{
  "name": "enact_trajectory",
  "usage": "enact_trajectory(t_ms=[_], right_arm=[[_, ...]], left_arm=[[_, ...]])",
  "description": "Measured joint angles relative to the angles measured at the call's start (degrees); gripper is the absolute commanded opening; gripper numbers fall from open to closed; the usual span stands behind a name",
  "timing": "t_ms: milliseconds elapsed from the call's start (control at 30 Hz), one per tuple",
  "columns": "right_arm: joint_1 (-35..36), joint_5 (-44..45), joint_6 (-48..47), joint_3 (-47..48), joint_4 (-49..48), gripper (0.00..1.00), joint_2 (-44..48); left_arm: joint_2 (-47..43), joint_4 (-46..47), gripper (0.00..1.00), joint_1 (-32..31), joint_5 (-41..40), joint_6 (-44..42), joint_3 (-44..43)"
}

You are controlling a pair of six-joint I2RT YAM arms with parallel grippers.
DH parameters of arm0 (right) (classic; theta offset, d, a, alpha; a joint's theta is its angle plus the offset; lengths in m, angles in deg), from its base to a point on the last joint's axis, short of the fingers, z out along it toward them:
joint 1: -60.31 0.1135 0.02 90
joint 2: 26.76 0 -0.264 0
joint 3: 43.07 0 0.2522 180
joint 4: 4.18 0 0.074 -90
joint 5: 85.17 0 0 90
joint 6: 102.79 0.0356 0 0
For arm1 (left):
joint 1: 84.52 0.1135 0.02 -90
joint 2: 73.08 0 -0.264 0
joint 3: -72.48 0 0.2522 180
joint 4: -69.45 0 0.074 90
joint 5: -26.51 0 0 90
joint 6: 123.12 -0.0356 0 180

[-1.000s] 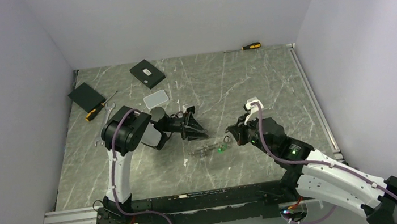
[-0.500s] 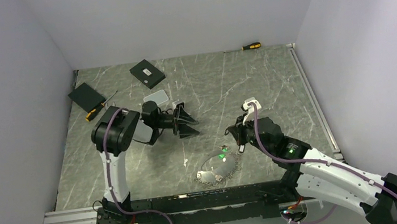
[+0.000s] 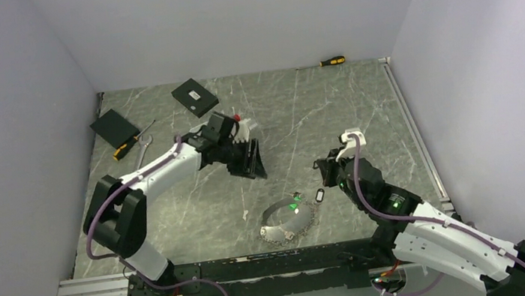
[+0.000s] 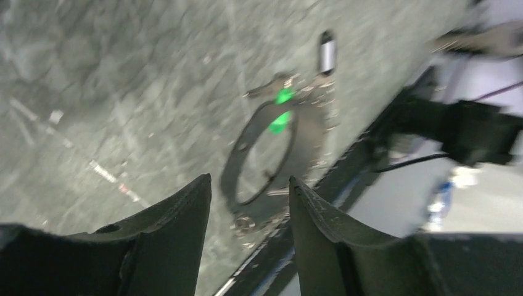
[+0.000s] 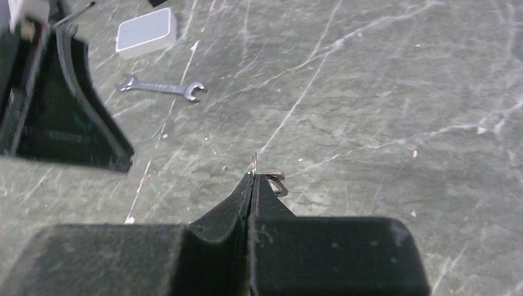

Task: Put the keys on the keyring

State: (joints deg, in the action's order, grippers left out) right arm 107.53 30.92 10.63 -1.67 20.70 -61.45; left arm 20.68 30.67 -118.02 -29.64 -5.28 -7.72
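Note:
The keyring [image 3: 284, 221] lies flat on the table near the front rail, a thin dark loop fringed with small keys [image 3: 276, 235] and a green tag [image 3: 295, 205]. The left wrist view shows the same keyring [image 4: 258, 154], blurred. A small black-and-white tag [image 3: 320, 195] lies just right of the loop. My left gripper [image 3: 249, 158] hangs open and empty, above and left of the ring. To the right of the ring my right gripper [image 5: 253, 176] is shut on a thin metal key [image 5: 253, 164] that pokes out between its tips.
Two black boxes [image 3: 194, 97] [image 3: 113, 126] and a yellow-handled screwdriver [image 3: 126, 146] lie at the back left. Another screwdriver [image 3: 332, 61] rests by the back wall. A silver wrench [image 5: 161, 87] and a white box [image 5: 146, 31] lie behind the left gripper. A white scrap [image 3: 245, 214] sits left of the ring.
The keyring dropped from edge-on between the grippers to flat on the table. My left arm stretched out and its gripper opened. My right gripper drew back to the right, still shut.

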Motion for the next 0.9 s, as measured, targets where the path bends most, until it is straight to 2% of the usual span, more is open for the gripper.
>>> enact_trajectory(t_ms=[200, 333, 500, 733, 900], right_arm=[[-0.04, 4.72, 1.33, 0.00, 1.77, 0.00, 2.47], [-0.04, 5.64, 1.73, 0.00, 2.34, 0.00, 2.08], [-0.04, 5.46, 2.60, 0.00, 2.45, 0.00, 1.01], [-0.04, 5.42, 3.39, 0.00, 2.86, 0.00, 3.15], [-0.04, 5.42, 3.91, -0.02, 4.13, 0.00, 5.01]], left_arm=[[-4.81, -4.02, 0.53, -12.63, -17.35, -9.29, 7.30], [-13.62, -4.63, 0.51, -22.51, -21.14, -14.38, 13.51], [-21.68, -4.50, 0.50, -29.38, -23.30, -19.74, 16.59], [-18.05, -3.43, 0.49, -37.20, -27.89, -25.99, 20.06], [-13.49, -3.23, 0.44, -38.86, -30.32, -29.55, 20.11]])
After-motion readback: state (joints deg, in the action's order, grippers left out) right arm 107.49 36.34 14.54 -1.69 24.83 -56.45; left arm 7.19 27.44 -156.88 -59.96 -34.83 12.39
